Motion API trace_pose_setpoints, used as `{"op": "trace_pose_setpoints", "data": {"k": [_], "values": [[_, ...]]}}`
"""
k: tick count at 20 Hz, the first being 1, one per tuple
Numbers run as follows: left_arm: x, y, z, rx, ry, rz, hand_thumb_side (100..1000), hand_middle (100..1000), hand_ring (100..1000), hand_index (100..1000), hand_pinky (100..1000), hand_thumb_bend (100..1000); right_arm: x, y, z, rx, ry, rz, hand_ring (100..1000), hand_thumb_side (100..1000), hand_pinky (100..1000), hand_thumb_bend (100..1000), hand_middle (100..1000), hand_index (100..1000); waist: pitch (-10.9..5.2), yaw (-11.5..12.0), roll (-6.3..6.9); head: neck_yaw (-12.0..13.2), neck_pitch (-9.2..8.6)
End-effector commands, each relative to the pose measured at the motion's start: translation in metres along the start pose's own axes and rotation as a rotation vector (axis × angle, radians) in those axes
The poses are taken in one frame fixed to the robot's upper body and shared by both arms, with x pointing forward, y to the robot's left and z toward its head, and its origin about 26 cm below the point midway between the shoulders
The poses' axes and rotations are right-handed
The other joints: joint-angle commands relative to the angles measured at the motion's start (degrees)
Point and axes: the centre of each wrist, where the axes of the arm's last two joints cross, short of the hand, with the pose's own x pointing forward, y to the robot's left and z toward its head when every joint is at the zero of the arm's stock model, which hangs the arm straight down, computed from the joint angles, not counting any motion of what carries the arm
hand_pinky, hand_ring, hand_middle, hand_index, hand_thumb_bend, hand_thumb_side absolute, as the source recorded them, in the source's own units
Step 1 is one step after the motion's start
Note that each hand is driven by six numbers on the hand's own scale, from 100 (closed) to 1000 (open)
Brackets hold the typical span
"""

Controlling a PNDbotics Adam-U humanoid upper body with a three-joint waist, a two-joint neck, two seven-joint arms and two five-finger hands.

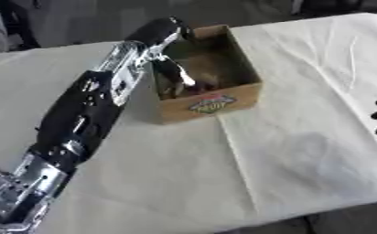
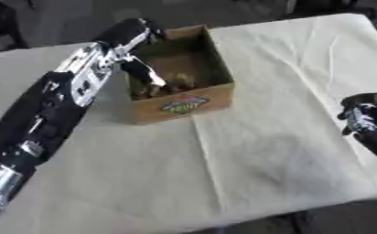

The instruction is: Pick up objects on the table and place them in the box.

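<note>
My left robot hand (image 1: pixel 175 73) is over the left side of the cardboard box (image 1: pixel 212 104) at the desk's (image 1: pixel 304 151) far side, can't tell its grip. Right robot hand (image 2: pixel 364 116) idles curled, empty, at the right edge.

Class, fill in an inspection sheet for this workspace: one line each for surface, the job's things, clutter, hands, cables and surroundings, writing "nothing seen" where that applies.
Surface: table under a pale creased cloth; near edge shows at the bottom.
Job's things: open cardboard box with a printed label on its near wall, standing at the far middle; small dark and reddish items lie inside, too blurred to name. No loose objects seen on the cloth.
Clutter: nothing seen.
Hands: left hand is held level over the box's left wall, whether it holds anything cannot be told; right hand idle at the right edge, fingers curled, holding nothing.
Cables: nothing seen.
Surroundings: dark floor and dim shapes beyond the far edge.
</note>
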Motion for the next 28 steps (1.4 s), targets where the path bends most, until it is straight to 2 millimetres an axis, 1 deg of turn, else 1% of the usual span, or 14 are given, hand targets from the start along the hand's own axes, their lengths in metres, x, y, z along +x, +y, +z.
{"op": "trace_pose_setpoints", "data": {"k": [1,2,3,6,9,11,14,17,21,24,28], "values": [[-0.001,0.036,0.017,0.112,-0.025,0.069,359,637,592,753,640,685,0.004,-0.008,-0.001,-0.024,-0.012,0.016,555,373,377,100,588,625,-1.2,0.83,-0.44,-0.61,0.58],[-0.001,0.041,0.023,0.129,-0.026,0.095,359,637,592,753,640,685,0.004,-0.009,0.0,-0.028,-0.011,0.016,555,373,377,100,588,625,-1.28,1.18,-0.47,-0.7,0.64],[-0.001,0.044,0.029,0.144,-0.023,0.117,346,619,574,739,623,587,0.004,-0.009,0.0,-0.032,-0.011,0.015,555,372,377,100,588,626,-1.33,1.55,-0.52,-0.84,0.68],[-0.012,0.047,0.067,0.229,-0.002,0.252,363,599,551,719,606,517,0.004,-0.012,0.001,-0.051,-0.011,0.014,555,371,378,100,588,628,-1.52,3.34,-0.87,-1.7,0.8],[-0.02,0.039,0.104,0.294,0.026,0.418,378,587,541,705,591,496,0.004,-0.014,0.002,-0.07,-0.014,0.014,555,369,378,100,589,628,-1.51,4.47,-1.04,-2.23,0.86],[-0.026,0.031,0.127,0.355,0.062,0.517,383,572,528,694,570,443,0.005,-0.015,0.002,-0.079,-0.017,0.014,555,369,378,100,589,629,-1.43,4.99,-1.14,-2.43,0.83],[-0.032,0.018,0.152,0.45,0.123,0.621,389,561,521,682,555,433,0.006,-0.016,0.001,-0.087,-0.02,0.011,555,370,378,100,589,630,-1.26,5.38,-1.26,-2.7,0.67],[-0.034,0.005,0.168,0.545,0.175,0.701,397,555,517,675,549,429,0.006,-0.016,0.001,-0.093,-0.025,0.008,555,369,378,100,589,630,-1.06,5.61,-1.47,-2.73,0.51],[-0.036,-0.015,0.179,0.615,0.241,0.782,413,544,507,667,540,424,0.007,-0.017,0.002,-0.107,-0.027,0.004,555,368,378,100,588,630,-0.93,6.07,-1.68,-1.89,0.25],[-0.038,-0.032,0.186,0.629,0.294,0.828,429,537,500,664,533,420,0.007,-0.017,0.002,-0.112,-0.029,0.003,555,368,378,100,588,630,-0.69,6.44,-1.84,-1.29,0.06],[-0.04,-0.046,0.193,0.63,0.336,0.854,440,535,498,663,530,417,0.008,-0.017,0.002,-0.119,-0.032,0.002,555,368,377,100,588,629,-0.44,6.74,-1.86,-0.28,-0.22]]}}
